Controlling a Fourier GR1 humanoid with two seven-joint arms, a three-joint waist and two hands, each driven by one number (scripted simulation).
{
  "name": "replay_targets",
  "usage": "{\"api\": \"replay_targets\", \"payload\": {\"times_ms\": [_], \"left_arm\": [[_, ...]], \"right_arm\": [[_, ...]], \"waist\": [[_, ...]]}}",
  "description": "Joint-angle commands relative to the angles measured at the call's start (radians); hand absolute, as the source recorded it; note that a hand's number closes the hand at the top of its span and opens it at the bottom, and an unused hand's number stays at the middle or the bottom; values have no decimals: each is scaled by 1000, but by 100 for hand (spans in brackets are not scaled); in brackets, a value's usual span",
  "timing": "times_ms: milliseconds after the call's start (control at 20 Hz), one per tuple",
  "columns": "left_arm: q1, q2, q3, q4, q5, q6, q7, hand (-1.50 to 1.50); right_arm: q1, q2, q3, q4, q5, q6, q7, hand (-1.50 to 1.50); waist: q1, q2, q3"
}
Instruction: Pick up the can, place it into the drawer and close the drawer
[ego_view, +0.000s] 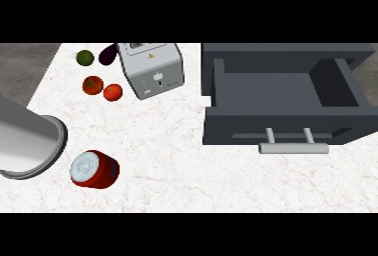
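1. Resting on the white marbled counter (184, 190), the red can (94, 171) sat in the lower left of the view, its silver top facing up and to the left; whether it stood upright or leaned could not be told.
2. A grey cylinder stood at the left edge, just beside the can but apart from it.
3. The left hand lay outside the view, so whether it was released or clenched could not be told; the right hand likewise did not show.
4. The dark grey drawer (284, 127) stood pulled open at the right, well apart from the can, with its light grey handle (293, 147) on the near front.
5. A white and grey appliance (151, 70) stood at the top, between the drawer and a group of produce.
6. That group held a lime (86, 57), a dark eggplant (108, 54) just beside it, and two tomatoes (92, 85) (113, 92) below them, close together.
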Motion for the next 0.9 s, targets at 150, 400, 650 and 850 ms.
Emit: {"api": "replay_targets", "payload": {"times_ms": [150,400,650,850], "left_arm": [[9,2,36,41,189,26,127,-150],[-61,-39,-17,47,157,70,180,-150],[-186,-89,-104,177,2,82,145,-150],[-195,-146,-162,121,-77,154,180,-150]], "right_arm": [[25,-4,-52,7,-52,58,-9,-150],[104,33,-90,-37,-80,115,-27,-150],[90,-9,-168,-37,-144,154,-1,-150],[144,49,-166,-11,-112,220,-68,-150]], "waist": [[3,0,0],[-2,0,0],[-9,2,-1],[-7,1,0]]}}
